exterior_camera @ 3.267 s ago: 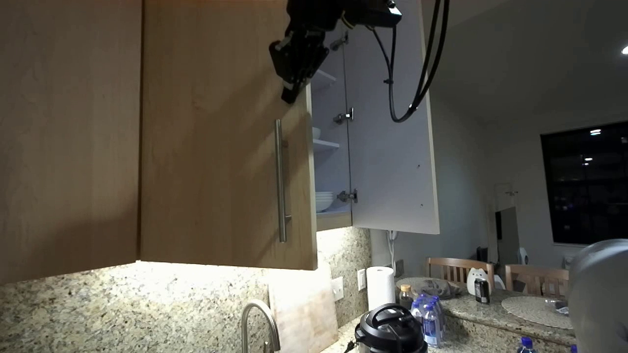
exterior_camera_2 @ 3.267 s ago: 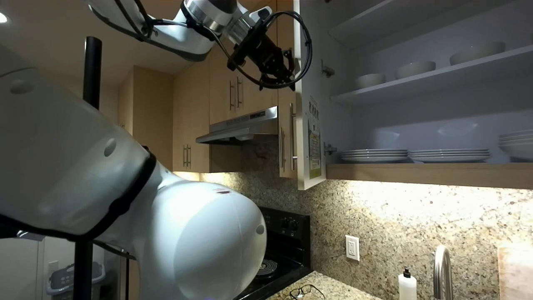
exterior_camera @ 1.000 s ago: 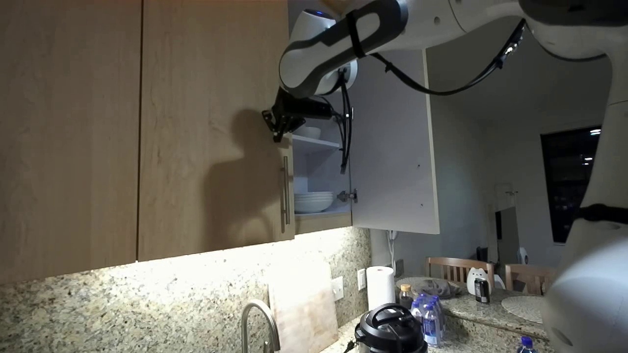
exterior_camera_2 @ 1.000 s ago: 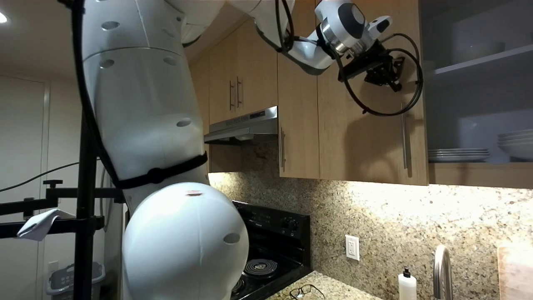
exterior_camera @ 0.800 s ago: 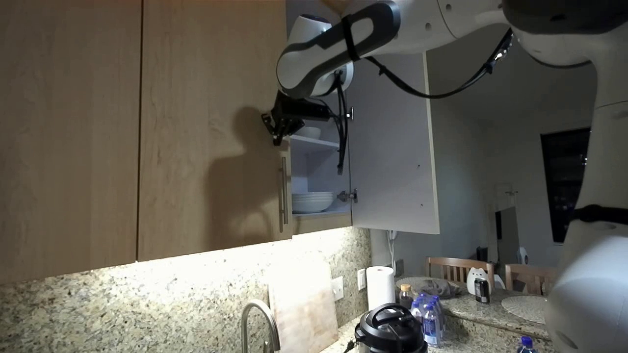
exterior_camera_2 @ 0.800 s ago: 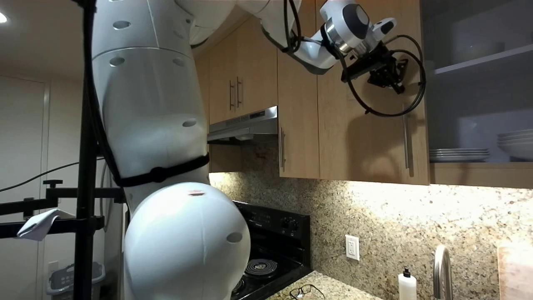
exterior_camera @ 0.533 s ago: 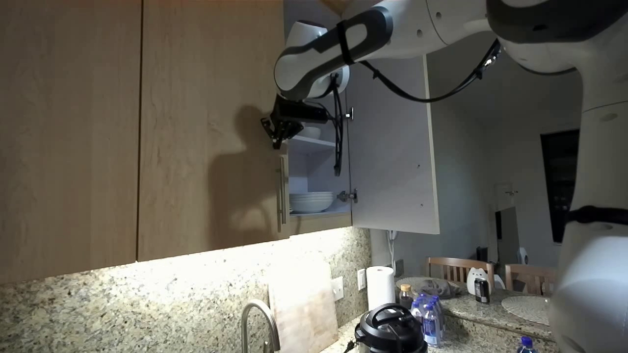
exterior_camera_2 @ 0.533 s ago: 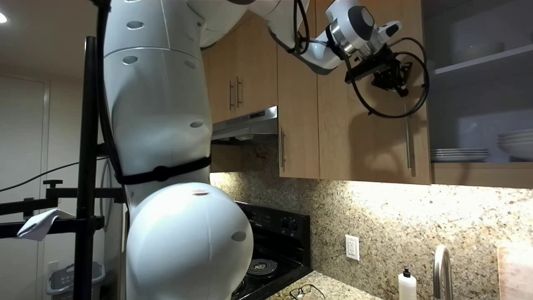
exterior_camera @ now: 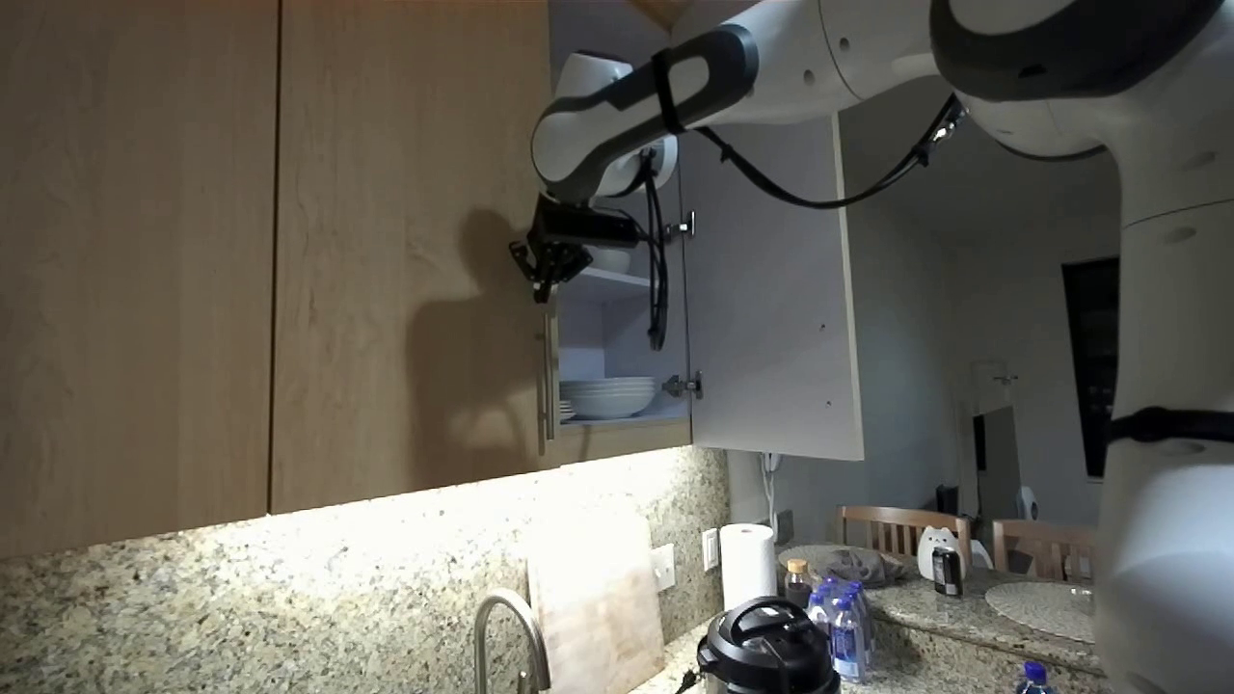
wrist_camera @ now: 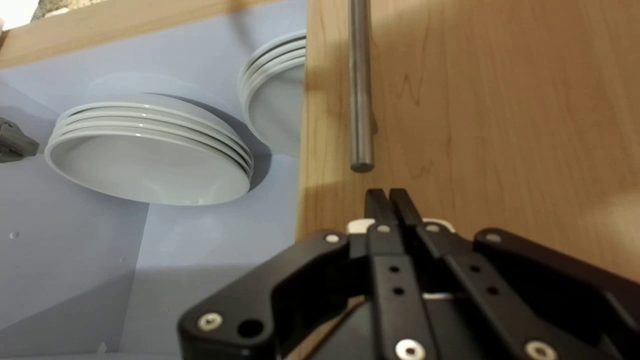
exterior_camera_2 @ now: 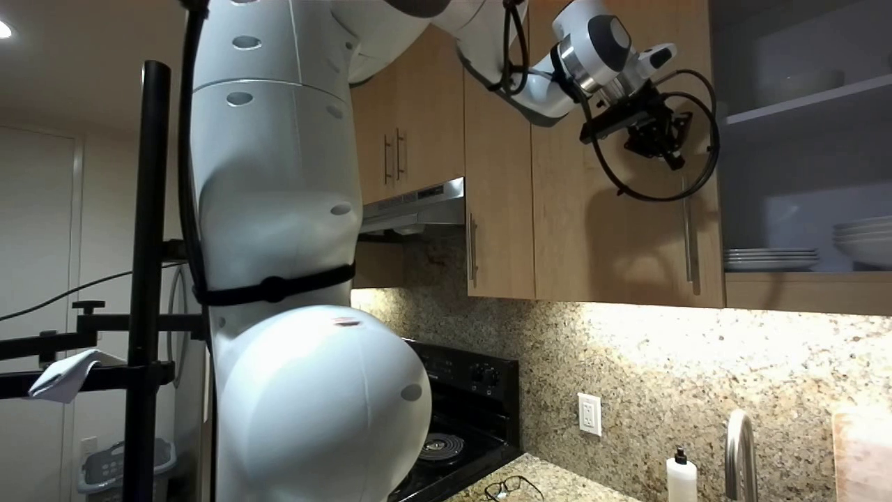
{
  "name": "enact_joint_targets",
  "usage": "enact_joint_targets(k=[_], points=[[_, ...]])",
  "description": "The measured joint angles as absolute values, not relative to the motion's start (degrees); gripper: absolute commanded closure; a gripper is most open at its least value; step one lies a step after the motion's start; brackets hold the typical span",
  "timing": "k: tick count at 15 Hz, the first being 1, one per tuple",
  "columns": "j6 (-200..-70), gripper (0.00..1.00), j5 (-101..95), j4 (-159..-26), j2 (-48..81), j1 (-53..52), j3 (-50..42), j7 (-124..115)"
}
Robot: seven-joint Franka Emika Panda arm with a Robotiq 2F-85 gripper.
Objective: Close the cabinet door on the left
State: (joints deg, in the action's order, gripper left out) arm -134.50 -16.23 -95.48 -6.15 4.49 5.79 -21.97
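Wood cabinet door [exterior_camera: 410, 255] on the left lies flat, or v. nearly flat, along the cabinet frame [exterior_camera_2: 808, 293] in both exterior views, so most of your job looks done. Can't say 100% b/c a thin gap could hide at the edge. Your gripper [wrist_camera: 387, 192] is pinched together w/ nothing in it, near the top end of the steel handle [wrist_camera: 361, 90]. Can't tell if it touches the wood. What's left for you: prob. one small push by the handle side to make sure, then back off. Next to it, the white door [exterior_camera: 771, 318] is wide open, w/ plates [wrist_camera: 150, 160] showing inside, but your job asks only for the left one, so leave it as is.
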Motion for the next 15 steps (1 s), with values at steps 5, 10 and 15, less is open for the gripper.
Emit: enact_joint_targets(k=[5,10,15], points=[[-126.1,0.93,-16.6,-95.6,-7.0,2.8,5.7,-21.2],[-114.2,0.93,-15.7,-99.9,-12.6,1.1,5.4,-16.8],[-107.1,0.93,-11.9,-111.5,-21.6,0.7,3.4,-11.8]])
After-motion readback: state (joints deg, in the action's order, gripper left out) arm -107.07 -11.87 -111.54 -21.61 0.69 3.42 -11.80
